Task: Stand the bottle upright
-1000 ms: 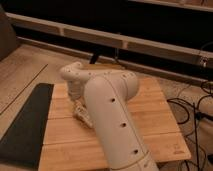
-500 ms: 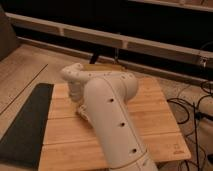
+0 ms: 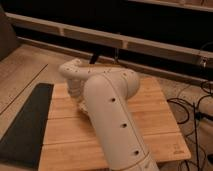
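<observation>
My white arm [image 3: 107, 107] reaches over the wooden table [image 3: 155, 115] and covers much of its middle. Its curved wrist link [image 3: 75, 72] bends down at the table's left part. My gripper [image 3: 80, 102] is below that link, close to the tabletop and mostly hidden behind the arm. The bottle is hidden from view; I cannot tell whether it lies under the arm or in the gripper.
A black mat [image 3: 25, 125] lies on the floor left of the table. Cables [image 3: 195, 107] lie on the floor to the right. A dark low shelf [image 3: 125, 30] runs along the back.
The arm's wrist link has shifted very slightly to the left; the gripper has also risen slightly.
</observation>
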Motion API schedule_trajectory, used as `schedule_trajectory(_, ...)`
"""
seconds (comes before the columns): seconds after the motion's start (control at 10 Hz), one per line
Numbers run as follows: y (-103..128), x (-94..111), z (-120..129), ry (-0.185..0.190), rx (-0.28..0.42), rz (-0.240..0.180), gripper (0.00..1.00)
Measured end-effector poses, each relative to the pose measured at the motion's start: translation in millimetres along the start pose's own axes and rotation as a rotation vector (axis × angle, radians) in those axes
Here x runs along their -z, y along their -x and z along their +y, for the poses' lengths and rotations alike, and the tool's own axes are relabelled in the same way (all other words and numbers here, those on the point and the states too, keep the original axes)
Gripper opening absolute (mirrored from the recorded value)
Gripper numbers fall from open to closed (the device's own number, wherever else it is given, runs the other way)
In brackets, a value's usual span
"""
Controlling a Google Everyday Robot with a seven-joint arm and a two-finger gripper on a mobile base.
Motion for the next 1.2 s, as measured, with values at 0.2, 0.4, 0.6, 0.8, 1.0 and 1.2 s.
schedule_trajectory(0.2, 6, 17, 1, -0.038, 0.013, -0.035, 0.00)
schedule_trajectory(0.4, 13, 35, 0, -0.081, 0.030, -0.100, 0.00)
schedule_trajectory(0.6, 26, 48, 3, -0.111, 0.069, -0.205, 0.00)
schedule_trajectory(0.8, 47, 71, 15, -0.143, 0.165, -0.409, 0.00)
schedule_trajectory(1.0, 53, 86, 31, -0.147, 0.255, -0.563, 0.00)
schedule_trajectory(1.2, 48, 105, 52, -0.124, 0.351, -0.753, 0.00)
